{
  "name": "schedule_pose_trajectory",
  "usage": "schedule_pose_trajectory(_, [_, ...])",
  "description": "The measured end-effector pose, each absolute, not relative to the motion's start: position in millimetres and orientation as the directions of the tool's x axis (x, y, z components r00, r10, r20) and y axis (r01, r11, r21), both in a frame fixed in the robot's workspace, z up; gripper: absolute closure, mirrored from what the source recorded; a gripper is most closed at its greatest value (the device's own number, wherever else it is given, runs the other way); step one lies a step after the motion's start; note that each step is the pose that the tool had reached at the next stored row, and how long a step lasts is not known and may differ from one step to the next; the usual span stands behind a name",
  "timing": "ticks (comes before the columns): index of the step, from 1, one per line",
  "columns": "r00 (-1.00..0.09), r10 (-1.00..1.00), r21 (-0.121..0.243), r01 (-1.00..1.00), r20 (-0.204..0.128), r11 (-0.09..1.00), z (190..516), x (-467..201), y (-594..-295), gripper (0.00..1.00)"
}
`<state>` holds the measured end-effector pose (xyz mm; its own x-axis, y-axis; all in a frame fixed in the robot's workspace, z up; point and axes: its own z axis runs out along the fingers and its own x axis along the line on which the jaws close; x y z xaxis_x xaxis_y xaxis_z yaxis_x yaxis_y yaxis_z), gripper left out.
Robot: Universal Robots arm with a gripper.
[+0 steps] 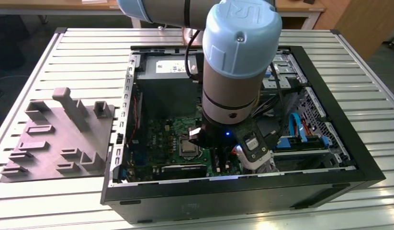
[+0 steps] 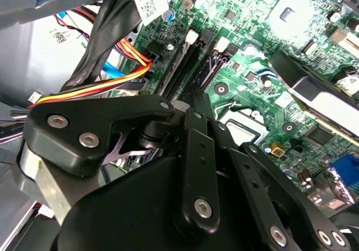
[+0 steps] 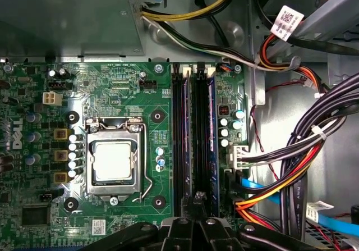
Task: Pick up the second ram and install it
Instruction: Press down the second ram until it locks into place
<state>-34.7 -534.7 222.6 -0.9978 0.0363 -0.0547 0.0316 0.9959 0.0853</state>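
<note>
We see a slatted metal table [image 1: 350, 57] bearing an open black case [image 1: 248, 191], with a grey moulded tray [image 1: 56, 139] beside it on the exterior view's left. The arm [image 1: 238, 72] reaches down into the case, over the green board [image 3: 112, 94]. On the board lie the silver socket [image 3: 114, 162] and, next to it, the long black slots [image 3: 182, 138]. Bundled cables [image 3: 303, 161] run along the far side of the slots from the socket.

The gripper [image 3: 196, 197] sits low over the slots' near end, its fingers [image 2: 193, 122] pressed together into a narrow tip. The ram [image 3: 211, 138] shows as a thin blue-green edge standing in the slot row, running away from the tip and just to one side of it. We cannot tell whether the tip touches it.
</note>
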Motion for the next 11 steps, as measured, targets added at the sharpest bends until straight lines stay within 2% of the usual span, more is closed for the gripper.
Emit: schedule_pose_trajectory(11, [-0.998, 0.036, 0.085, 0.032, -0.055, 0.996, 218.6, -34.7, -534.7, 0.90])
